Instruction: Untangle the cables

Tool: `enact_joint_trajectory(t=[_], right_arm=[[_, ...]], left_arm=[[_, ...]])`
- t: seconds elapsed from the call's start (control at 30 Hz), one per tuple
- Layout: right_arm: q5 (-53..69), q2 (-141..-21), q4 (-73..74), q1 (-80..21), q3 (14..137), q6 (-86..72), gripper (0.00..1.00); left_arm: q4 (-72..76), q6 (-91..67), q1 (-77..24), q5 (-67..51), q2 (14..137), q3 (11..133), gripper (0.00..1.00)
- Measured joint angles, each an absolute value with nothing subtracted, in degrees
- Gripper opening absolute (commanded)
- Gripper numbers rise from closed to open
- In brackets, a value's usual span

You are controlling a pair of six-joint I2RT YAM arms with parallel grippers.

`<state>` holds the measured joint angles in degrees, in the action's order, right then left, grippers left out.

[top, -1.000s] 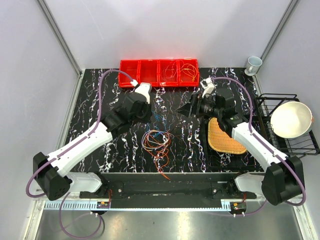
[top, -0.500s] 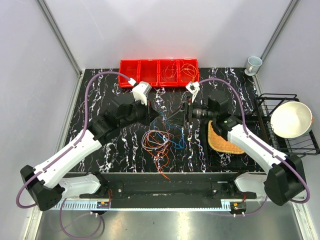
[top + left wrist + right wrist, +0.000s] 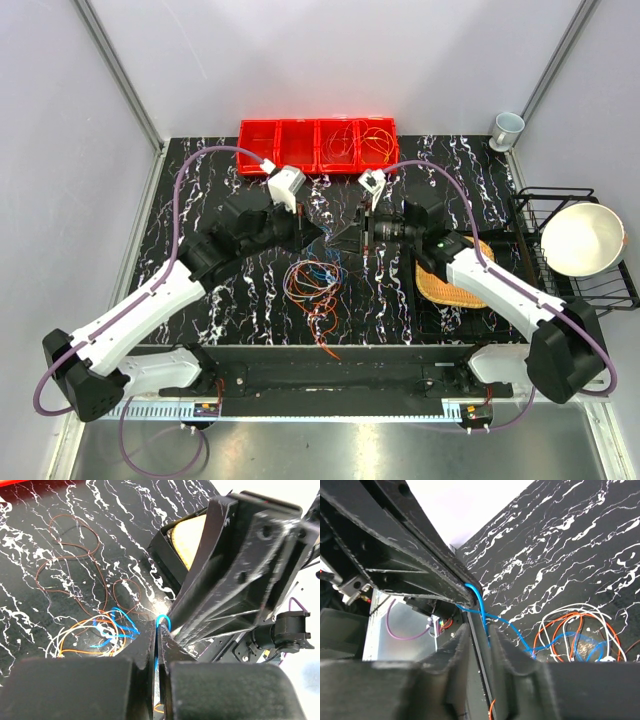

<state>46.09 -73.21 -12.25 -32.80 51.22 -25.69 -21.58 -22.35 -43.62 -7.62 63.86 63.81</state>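
The left gripper [image 3: 159,630] is clamped shut on a thin blue cable [image 3: 163,620], and a small loop of it pokes up from between the tips. Straight opposite, almost tip to tip, the right gripper [image 3: 480,630] stands narrow with the same blue strand running through the slot between its fingers. Whether it already pinches the strand or only brackets it, I cannot tell. The two grippers meet above the middle of the black, white-veined bench [image 3: 200,200], the left one reaching in from the left side and the right one from the right, so their shared line runs across the bench from side edge to side edge. From that meeting point the thin blue cable drops away toward the near edge and runs into the loose tangle of hair-thin orange, blue and white cables [image 3: 315,285], which lies flat on the bench just on the near side of both tips and below them. The strand's free length therefore runs front to back, square to the line of the grippers. Neither arm is nearer to the tangle than the other, and only the left has a sure hold. Any pull will probably have to go up and toward the far edge, where the red plastic divided bin [image 3: 300,146] sits, with the woven straw tray [image 3: 445,285] well off to the right.
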Motion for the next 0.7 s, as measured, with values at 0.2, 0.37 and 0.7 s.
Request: enact_joint_trajectory(t=[0.2, 0.37, 0.7], right_arm=[[44.27, -73.56, -12.6, -33.85, 51.2, -25.76, 0.0], [41.1, -72.27, -12.6, -34.02, 50.74, -25.52, 0.0], [37.87, -68.38, -12.58, -34.09, 50.43, -24.25, 0.0]], left_arm=[[-20.64, -22.76, -43.59, -7.81, 63.79, 62.89, 0.13], [-19.46, -24.01, -43.62, -7.7, 62.83, 61.67, 0.58], [-19.77, -25.98, -42.78, -4.8, 55.7, 59.53, 0.65]])
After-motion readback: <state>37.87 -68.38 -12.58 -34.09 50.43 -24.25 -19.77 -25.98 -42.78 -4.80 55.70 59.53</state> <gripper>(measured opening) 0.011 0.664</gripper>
